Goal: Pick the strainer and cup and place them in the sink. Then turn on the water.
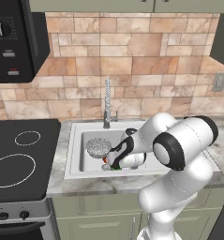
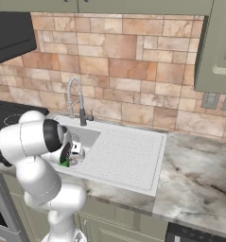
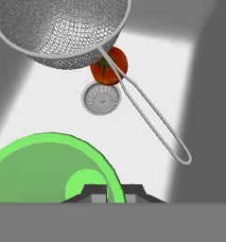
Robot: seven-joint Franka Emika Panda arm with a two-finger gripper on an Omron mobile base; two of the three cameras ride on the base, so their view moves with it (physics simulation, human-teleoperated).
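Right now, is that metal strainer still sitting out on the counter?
No, the strainer already lies inside the white sink, its wire handle stretching across the basin floor past the drain.

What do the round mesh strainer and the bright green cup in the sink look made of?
Round grey mesh strainer: looks like metal, woven wire bowl with a thin looped wire handle, dull silver sheen. Bright green tapered cup: probably plastic, given its smooth, uniform, slightly glossy colour, though the rendering leaves it open.

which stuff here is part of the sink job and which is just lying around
Job things: strainer, already in the sink; green cup, at the end effector inside the basin; chrome faucet.

Just lying about: small red tomato beside the drain; stovetop.
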